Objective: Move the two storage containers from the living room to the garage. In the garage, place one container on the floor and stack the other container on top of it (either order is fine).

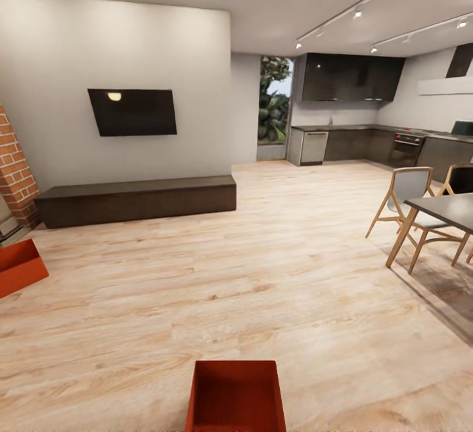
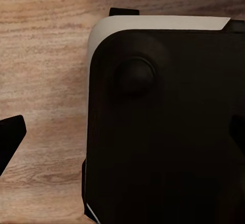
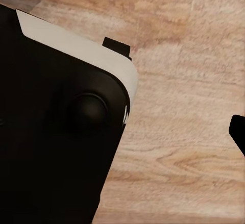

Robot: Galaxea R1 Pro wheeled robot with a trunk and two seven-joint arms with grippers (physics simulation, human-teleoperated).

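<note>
Both bins sitting on the living room planks, nothing picked up yet

One matte orange-red open-top bin (image 1: 20, 266) sits far left near the long dark low bench (image 1: 135, 199), the other orange-red bin (image 1: 236, 396) right by the robot. I'd roll in square before reaching. The grippers are spread, not pressed together.

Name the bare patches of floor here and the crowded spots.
Free: wood floor between bench, table and near bin; also toward the kitchen. Crowded: around the chairs, and the left edge by the second bin.
</note>
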